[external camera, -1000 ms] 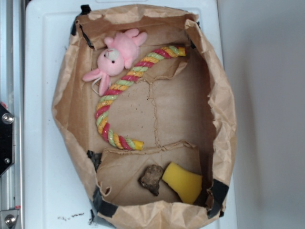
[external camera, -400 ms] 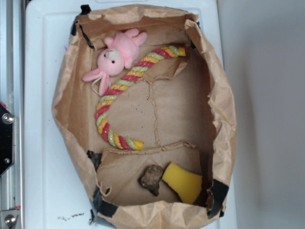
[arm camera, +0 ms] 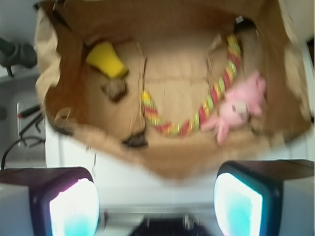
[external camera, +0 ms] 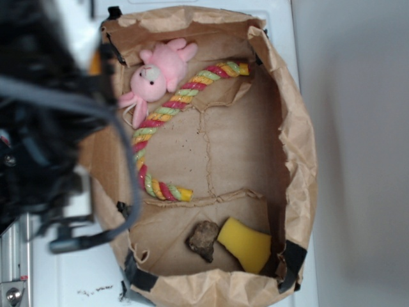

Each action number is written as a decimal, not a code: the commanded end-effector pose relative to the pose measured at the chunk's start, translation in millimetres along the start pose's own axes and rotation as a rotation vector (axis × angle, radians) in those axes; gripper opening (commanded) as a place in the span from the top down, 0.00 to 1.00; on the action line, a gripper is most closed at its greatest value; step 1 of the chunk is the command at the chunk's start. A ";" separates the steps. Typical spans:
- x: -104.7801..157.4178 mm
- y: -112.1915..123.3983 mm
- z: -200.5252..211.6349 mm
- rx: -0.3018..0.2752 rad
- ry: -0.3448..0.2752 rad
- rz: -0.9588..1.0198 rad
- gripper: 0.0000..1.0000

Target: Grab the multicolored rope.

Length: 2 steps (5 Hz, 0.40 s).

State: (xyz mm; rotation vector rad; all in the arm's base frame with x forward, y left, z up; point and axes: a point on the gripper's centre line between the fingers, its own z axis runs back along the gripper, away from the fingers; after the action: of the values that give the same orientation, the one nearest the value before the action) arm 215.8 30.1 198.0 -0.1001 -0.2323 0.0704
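While our blurry arm (external camera: pixel 45 121) covers the exterior view's left side, we see the rope (external camera: pixel 167 109) curving inside the bag (external camera: pixel 297 147), beside the bunny (external camera: pixel 156 73). Wrist view: fingers (arm camera: pixel 74 209) spread wide, nothing between them, rope (arm camera: pixel 206 105) well beyond.

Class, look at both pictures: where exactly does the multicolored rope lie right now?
In the exterior view the multicolored rope curves along the left of the paper bag's floor, beside the pink bunny at its top end; the wrist view shows it ahead of the open gripper.
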 end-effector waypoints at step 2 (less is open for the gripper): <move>65.8 -6.2 -62.5 0.146 0.001 -0.087 0.00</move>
State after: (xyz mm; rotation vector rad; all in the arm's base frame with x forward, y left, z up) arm 284.6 23.4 134.4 0.0441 -0.1651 0.0086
